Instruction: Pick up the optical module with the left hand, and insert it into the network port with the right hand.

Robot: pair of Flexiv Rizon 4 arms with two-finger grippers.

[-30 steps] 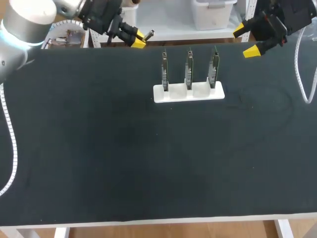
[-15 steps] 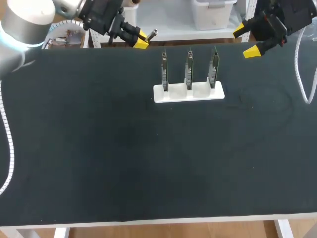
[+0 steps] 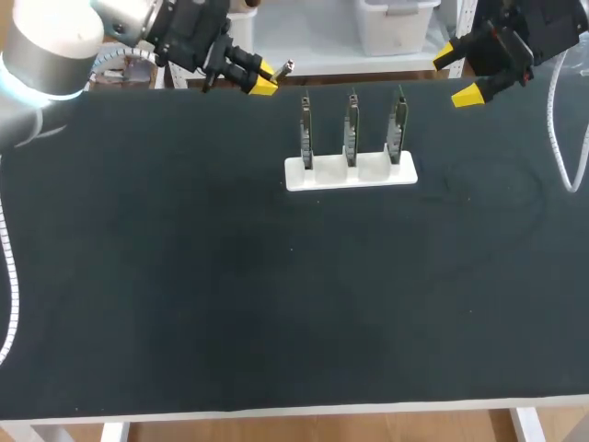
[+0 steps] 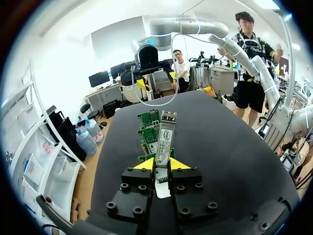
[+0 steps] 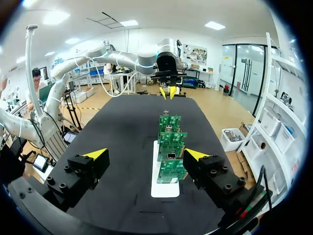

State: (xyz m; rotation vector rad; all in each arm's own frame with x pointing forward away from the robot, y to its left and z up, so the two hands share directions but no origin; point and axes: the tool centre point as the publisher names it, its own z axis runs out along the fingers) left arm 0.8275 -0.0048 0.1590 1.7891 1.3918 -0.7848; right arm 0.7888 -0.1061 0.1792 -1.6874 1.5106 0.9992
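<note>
The one obstacle on my desk [image 3: 184,304] is the white holder [image 3: 350,172] near the far edge, carrying three upright circuit boards [image 3: 351,129] side by side with narrow gaps between them. Broad black surface stretches in front of it and to both sides. My left pincer [image 3: 262,78], clamped on the optical module [image 3: 283,66], hangs over the far edge left of the boards, apart from the nearest one. My right pincer [image 3: 458,74], fingers spread wide, hangs right of the holder with free air between them.
</note>
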